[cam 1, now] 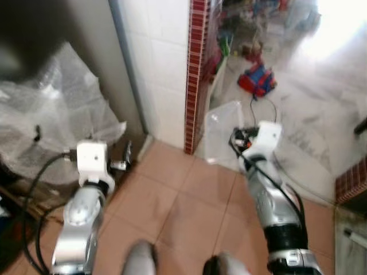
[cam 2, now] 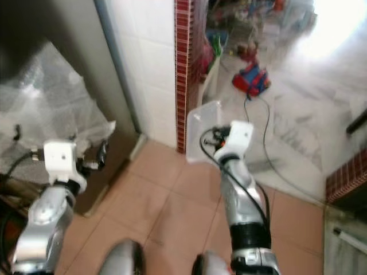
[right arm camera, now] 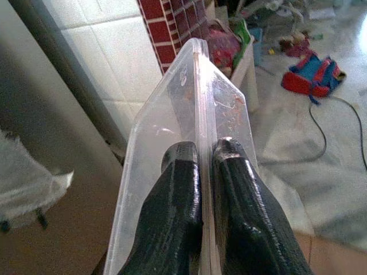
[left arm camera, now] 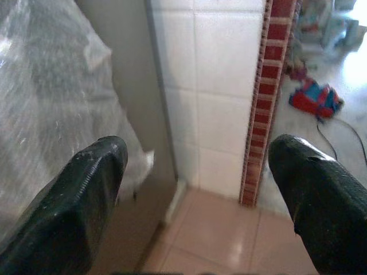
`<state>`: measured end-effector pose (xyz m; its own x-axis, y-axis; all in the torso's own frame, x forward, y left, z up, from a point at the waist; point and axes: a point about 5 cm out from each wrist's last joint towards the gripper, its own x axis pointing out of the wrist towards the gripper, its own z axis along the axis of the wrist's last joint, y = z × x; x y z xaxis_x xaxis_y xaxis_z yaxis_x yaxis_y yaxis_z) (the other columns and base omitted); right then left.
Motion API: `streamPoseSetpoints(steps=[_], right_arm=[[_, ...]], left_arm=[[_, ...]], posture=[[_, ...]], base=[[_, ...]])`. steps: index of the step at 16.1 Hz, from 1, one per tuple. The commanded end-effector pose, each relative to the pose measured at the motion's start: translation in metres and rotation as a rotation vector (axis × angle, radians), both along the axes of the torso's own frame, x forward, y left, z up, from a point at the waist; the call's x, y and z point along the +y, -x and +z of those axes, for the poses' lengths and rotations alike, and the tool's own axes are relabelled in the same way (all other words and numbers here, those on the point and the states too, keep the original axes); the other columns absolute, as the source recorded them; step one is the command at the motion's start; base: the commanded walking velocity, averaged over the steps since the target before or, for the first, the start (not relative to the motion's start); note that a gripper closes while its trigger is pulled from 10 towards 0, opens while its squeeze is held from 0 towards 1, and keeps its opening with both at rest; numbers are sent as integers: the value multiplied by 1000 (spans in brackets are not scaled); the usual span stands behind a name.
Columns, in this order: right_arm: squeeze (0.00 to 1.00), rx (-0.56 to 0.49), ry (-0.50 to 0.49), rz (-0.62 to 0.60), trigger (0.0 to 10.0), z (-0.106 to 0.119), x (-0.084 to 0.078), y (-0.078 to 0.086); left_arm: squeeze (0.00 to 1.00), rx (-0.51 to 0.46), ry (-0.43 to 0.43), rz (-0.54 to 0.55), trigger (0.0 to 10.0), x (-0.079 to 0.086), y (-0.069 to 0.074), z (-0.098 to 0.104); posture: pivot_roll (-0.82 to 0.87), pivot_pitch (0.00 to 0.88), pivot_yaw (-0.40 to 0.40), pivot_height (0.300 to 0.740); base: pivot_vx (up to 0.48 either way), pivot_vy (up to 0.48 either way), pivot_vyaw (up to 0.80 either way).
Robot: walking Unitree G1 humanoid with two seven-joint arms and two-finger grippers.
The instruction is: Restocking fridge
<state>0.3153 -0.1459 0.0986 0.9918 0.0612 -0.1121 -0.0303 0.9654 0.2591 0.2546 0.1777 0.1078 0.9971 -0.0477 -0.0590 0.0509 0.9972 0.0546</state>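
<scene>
Clear plastic container (right arm camera: 189, 114) pinched in right pincer (right arm camera: 205, 150).

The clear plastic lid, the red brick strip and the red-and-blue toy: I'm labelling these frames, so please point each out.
clear plastic lid (right arm camera: 172, 132), right wrist view, on its flat face above the right claw (right arm camera: 199, 150).
red brick strip (cam 1: 195, 74), left eye view, mid-height of the column.
red-and-blue toy (cam 1: 257, 79), left eye view, its middle.

Likely a home, tiled floor (cam 1: 172, 200), scattered toys (cam 1: 257, 79)
</scene>
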Motion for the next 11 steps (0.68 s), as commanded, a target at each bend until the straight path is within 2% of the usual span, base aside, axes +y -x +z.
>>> streamPoseSetpoints(steps=[1, 5, 9, 11], right_arm=[[0, -20, 4, -4, 10000, 4, 1, -2], [0, -26, 15, 4, 10000, 5, 1, -3], [0, -39, 8, 19, 10000, 9, 9, -10], [0, -39, 10, 23, 10000, 10, 10, -12]], left_arm=[[0, -23, -7, -9, 10000, 2, -5, 7], [0, -40, -19, -8, 10000, 2, -7, 12], [0, -32, -23, 0, 10000, 4, -6, 12], [0, -36, -18, 3, 10000, 5, -6, 13]], posture=[[126, 63, 7, 740], [133, 62, -6, 740], [144, 61, -9, 740], [139, 69, -7, 740]], base=[[-311, 0, 0], [-306, 0, 0], [0, 0, 0], [0, 163, -663]])
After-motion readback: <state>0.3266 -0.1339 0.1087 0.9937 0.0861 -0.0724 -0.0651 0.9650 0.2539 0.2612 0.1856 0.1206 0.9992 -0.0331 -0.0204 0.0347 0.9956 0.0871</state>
